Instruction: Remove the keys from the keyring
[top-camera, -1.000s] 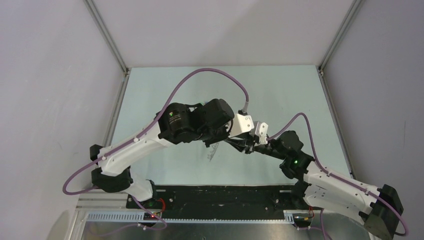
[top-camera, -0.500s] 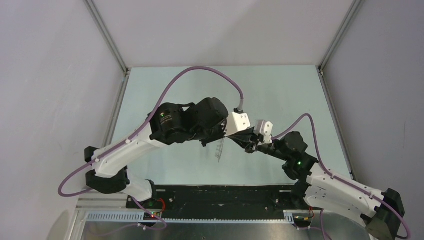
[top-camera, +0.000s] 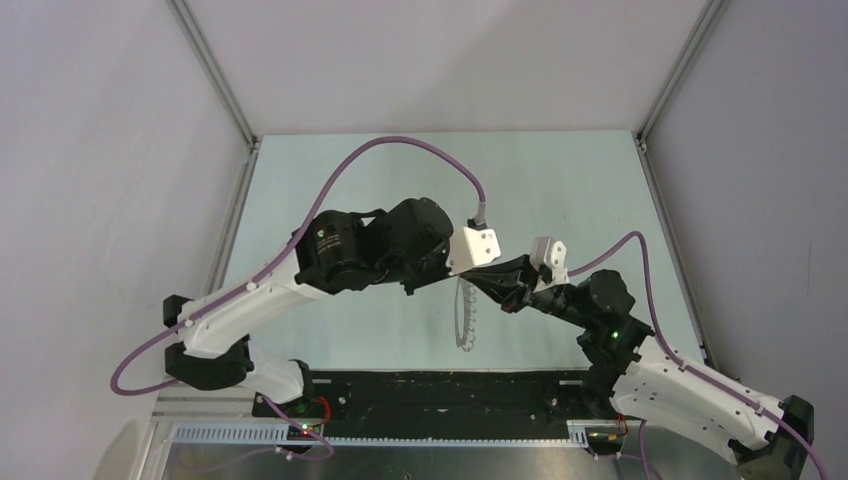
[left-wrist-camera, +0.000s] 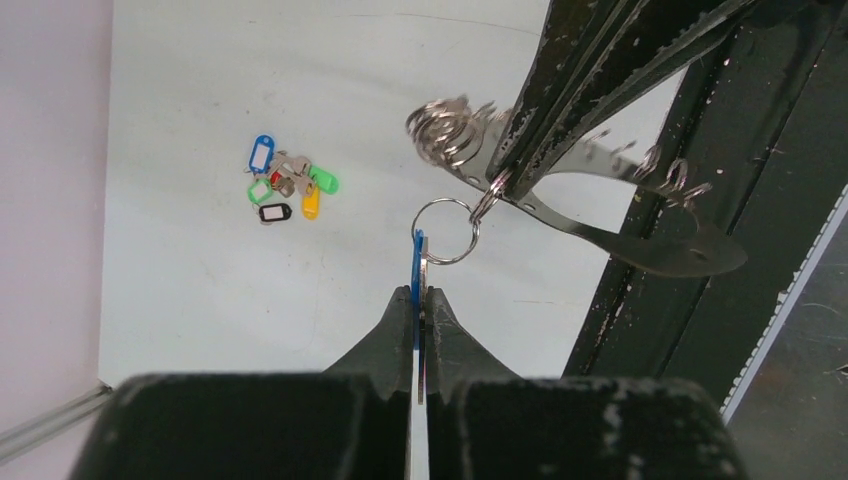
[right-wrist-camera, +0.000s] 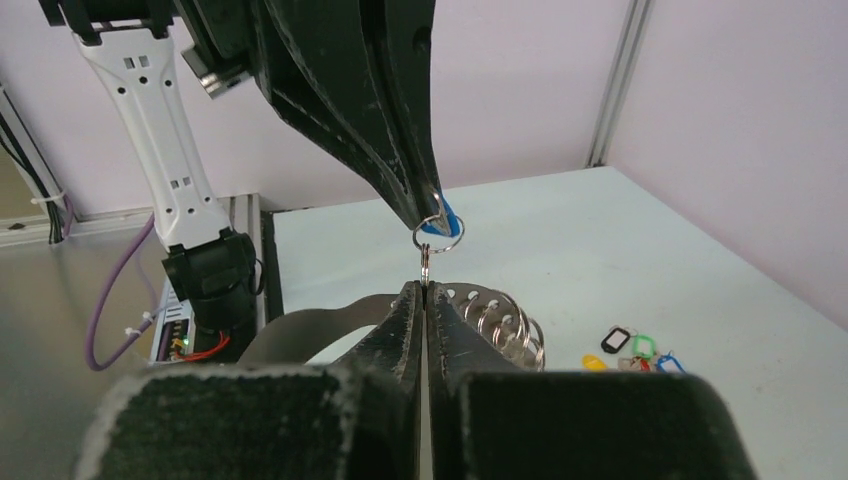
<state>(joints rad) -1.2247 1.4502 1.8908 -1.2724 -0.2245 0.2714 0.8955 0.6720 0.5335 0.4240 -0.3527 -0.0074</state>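
In the left wrist view my left gripper (left-wrist-camera: 419, 292) is shut on the blue key tag (left-wrist-camera: 419, 262), seen edge-on. A small split ring (left-wrist-camera: 446, 232) links the tag to the keyring (left-wrist-camera: 600, 228), a pale metal band fringed with small rings. My right gripper (right-wrist-camera: 424, 288) is shut on the keyring's edge where that link hangs; the band (right-wrist-camera: 300, 328) curves off to both sides of it. The two grippers meet tip to tip above the table (top-camera: 560, 200). From above, the keyring (top-camera: 463, 318) hangs down below them.
A pile of loose coloured tags (left-wrist-camera: 285, 186) lies on the table; it also shows in the right wrist view (right-wrist-camera: 632, 352). A black rail (top-camera: 430, 392) runs along the near edge. Frame posts stand at the far corners.
Both grippers have barely moved, still joined at the tips. The keyring now hangs longer below them.
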